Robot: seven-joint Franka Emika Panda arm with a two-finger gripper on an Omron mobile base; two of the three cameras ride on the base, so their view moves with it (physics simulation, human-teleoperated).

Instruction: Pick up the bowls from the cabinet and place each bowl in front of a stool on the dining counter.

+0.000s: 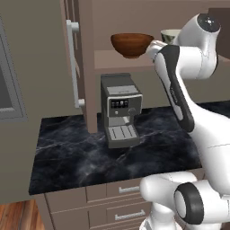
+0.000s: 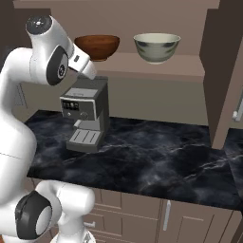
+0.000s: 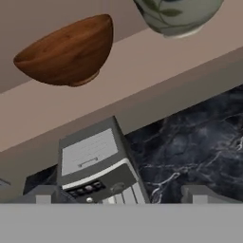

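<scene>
Wooden and ceramic bowls not yet lifted

Wood first: the reddish-brown bowl [image 2: 97, 46] sits on the shelf of the cabinet [image 2: 156, 66], with the cream ceramic bowl [image 2: 157, 47] beside it, apart from it. Neither bowl has left the shelf, so both pickups and both placements at the stools remain, by my reading. The gripper [image 3: 123, 195] stands near the wooden bowl, higher than the shelf and above the coffee machine [image 2: 84, 118] on the black marble bench [image 2: 152, 156]. Its jaws stand wide and hold nothing. The reach toward the first bowl looks to be the step in hand.
</scene>
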